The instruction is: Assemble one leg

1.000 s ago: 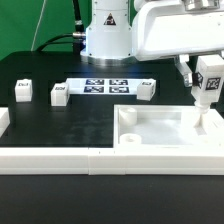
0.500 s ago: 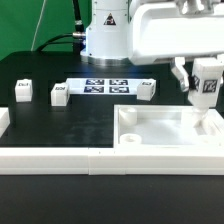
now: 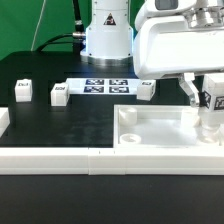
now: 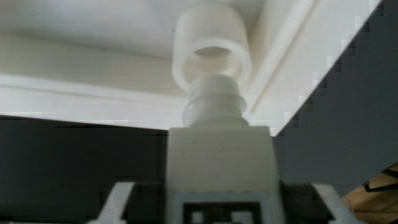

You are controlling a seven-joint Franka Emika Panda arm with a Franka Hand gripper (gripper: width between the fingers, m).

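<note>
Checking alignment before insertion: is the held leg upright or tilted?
Upright: the leg hangs vertical in the gripper at the tray corner; wrist view shows it in line with the corner post.

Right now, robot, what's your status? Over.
Jaws shut on leg. Leg upright, tip at corner post of tray. Nothing in the way.

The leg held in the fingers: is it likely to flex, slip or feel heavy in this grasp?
The leg looks like a rigid moulded plastic block, so it probably won't flex. Its flat sides suit the fingers, though smooth plastic might slip if twisted. It is small beside the tray-shaped part, so likely light.
</note>
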